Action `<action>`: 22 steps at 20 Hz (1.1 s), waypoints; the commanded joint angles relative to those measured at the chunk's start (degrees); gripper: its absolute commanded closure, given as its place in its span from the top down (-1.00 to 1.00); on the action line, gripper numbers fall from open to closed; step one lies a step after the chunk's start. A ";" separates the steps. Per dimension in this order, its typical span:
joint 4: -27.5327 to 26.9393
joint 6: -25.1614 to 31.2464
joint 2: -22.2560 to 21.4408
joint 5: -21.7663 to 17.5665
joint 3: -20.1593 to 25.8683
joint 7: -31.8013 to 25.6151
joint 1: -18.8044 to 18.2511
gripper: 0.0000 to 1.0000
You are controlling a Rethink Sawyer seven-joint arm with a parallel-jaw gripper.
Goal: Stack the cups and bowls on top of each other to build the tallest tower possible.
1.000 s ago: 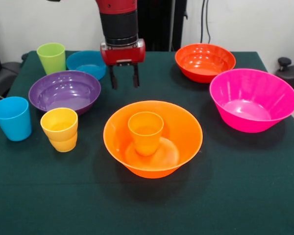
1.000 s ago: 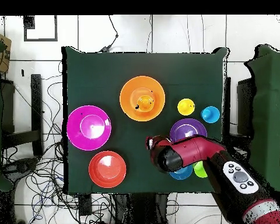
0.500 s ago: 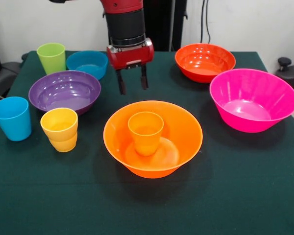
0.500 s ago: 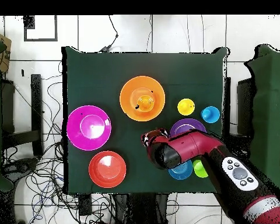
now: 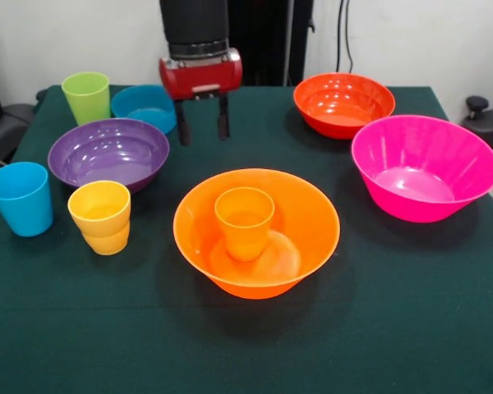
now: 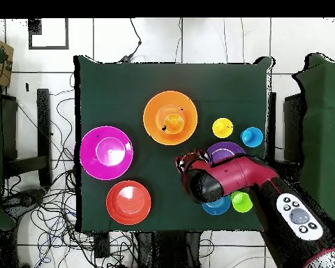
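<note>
From the front, the tool [image 5: 201, 130] hangs open and empty over the counter [image 5: 394, 328]. Just beside it sits the purple bowl [image 5: 108, 152], maybe its next pick. In front of it, the orange cup [image 5: 244, 222] stands in the orange bowl [image 5: 296, 215], starting the tower.

From above, the arm [image 6: 240, 178] covers part of the purple bowl [image 6: 226, 149]. The cup [image 6: 174, 123] stays well apart from the tool [image 6: 186, 162].

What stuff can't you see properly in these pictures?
- Purple bowl: in the overhead view the arm covers most of it.
- Small blue bowl: overhead, only a sliver shows under the arm; in the front view the end effector hides its right rim.
- Lime green cup: overhead, partly under the arm.
- Second purple bowl: neither view shows one.
- Arm: cut off by the top edge in the front view.
</note>
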 commanded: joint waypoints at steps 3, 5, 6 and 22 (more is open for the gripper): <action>2.54 13.64 -10.26 1.21 -5.33 -5.25 2.31 1.00; 2.63 13.32 -10.50 0.09 -6.35 -3.07 3.24 1.00; 2.58 13.02 -10.51 -0.82 -7.33 -1.22 4.11 1.00; -7.27 2.47 2.83 -8.06 -23.73 14.25 18.92 1.00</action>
